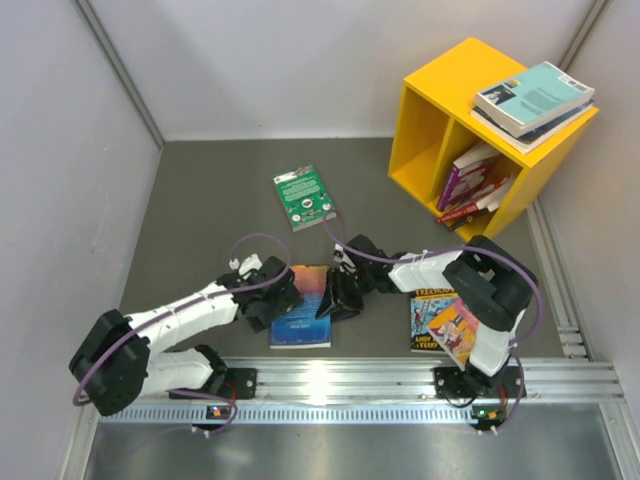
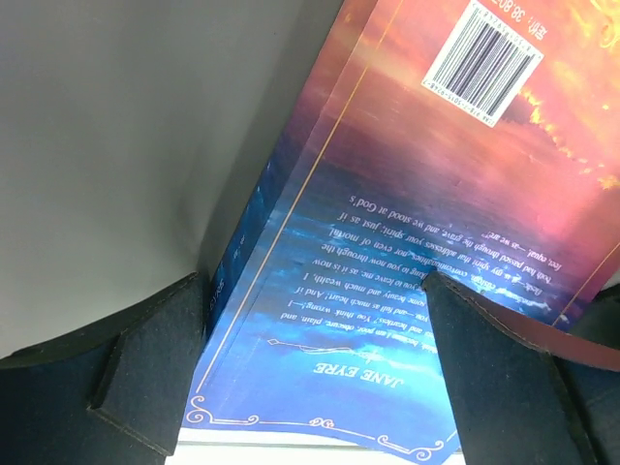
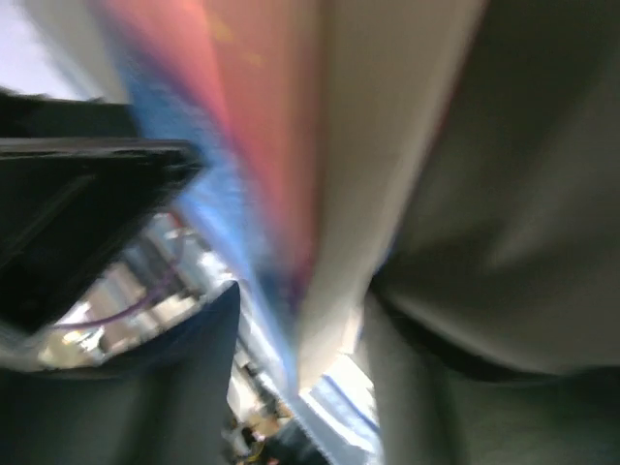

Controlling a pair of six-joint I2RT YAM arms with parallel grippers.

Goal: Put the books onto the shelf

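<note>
The left gripper [image 2: 312, 291] stands wide open and grips nothing. In the left wrist view one finger [image 2: 145, 378] sits at the lower left, outside the spine of the Jane Eyre book [image 2: 387, 194]. The other is at the lower right, over the blue and orange back cover.

The right gripper [image 1: 338, 292] is at the opposite edge of that book, at the centre of the top view. Its wrist view is blurred: cover and cream page edges lie between the dark fingers, but I cannot tell whether they are clamped on it.

The book lies on the grey table [image 1: 200, 200] between the two grippers, low in the centre of the top view. Above it, a green book [image 1: 305, 197] lies flat and well apart.

At the lower right, two colourful paperbacks [image 1: 440, 318] lie beside the right arm, partly under it.

The yellow shelf [image 1: 450, 75] stands at the upper right. Its right compartment holds leaning books [image 1: 475, 185], and a teal book [image 1: 535, 95] tops a small stack on its roof.
</note>
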